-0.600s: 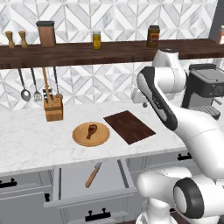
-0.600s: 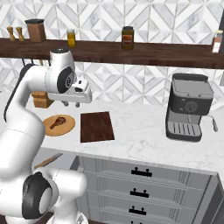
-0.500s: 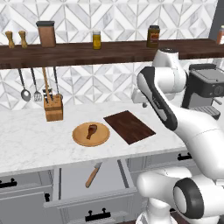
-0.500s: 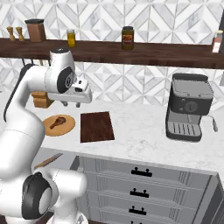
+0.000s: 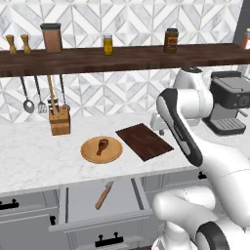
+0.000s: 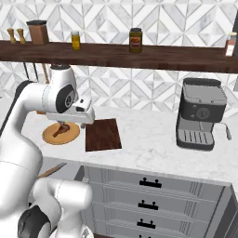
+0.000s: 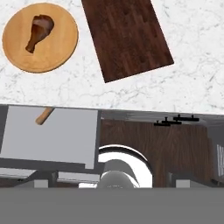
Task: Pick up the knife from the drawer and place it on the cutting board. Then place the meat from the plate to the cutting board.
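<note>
We hold our end effector [image 6: 88, 122] spread and empty above the tabletop's [image 5: 29, 156] front edge; the knife [image 5: 104, 194] lies in the drawer [image 5: 83, 202] (pulled open).

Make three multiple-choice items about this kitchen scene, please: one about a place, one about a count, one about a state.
1. Where does the knife lie?
A. in the open drawer
B. on the cutting board
C. on the plate

2. How many jars stand on the wall shelf between the brown canister and the coffee machine?
A. one
B. two
C. four

3. In what state is the cutting board?
A. bare
B. holding the meat
C. holding the knife

Answers:
1. A, its wooden handle shows inside the drawer.
2. B, one yellow, one dark.
3. A, the meat is on the plate.
</note>
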